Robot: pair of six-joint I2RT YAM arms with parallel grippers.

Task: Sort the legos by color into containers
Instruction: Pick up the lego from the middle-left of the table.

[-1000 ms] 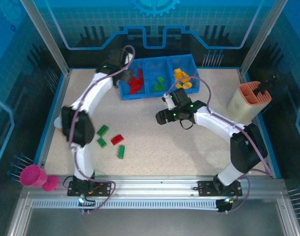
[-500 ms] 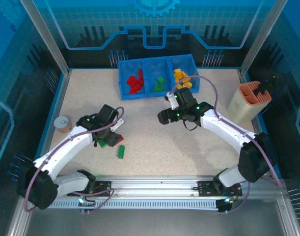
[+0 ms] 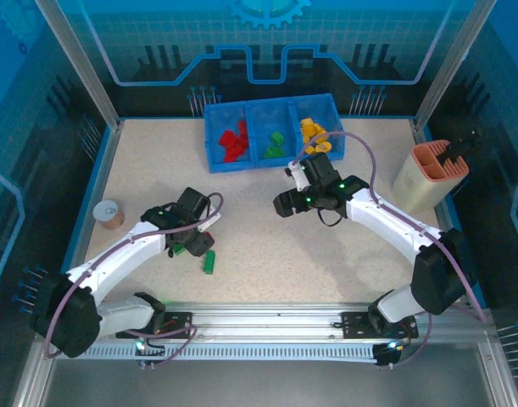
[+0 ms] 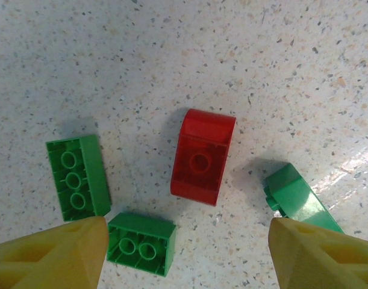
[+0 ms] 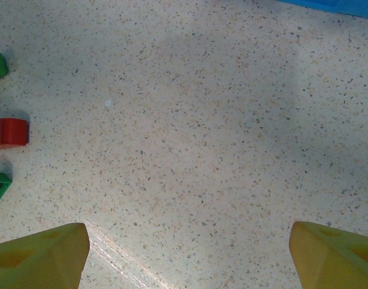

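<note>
- The left gripper [image 4: 187, 244], jaws wide and empty, hangs over a red lego [image 4: 200, 158] lying among three green legos [image 4: 77, 178].
- The right gripper [image 5: 190, 241], likewise spread and empty, hangs over the bare table [image 5: 202, 120].
- The blue tray [image 3: 214, 161] at the far edge holds red, green and seemingly yellow bricks, one colour per compartment.

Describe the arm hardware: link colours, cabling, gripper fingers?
The left arm and right arm match: white tubular links, black joint housings, small green lights. A mauve cable loops loosely along each. The left gripper and right gripper each have yellow, wedge-shaped fingers. No markings legible.
</note>
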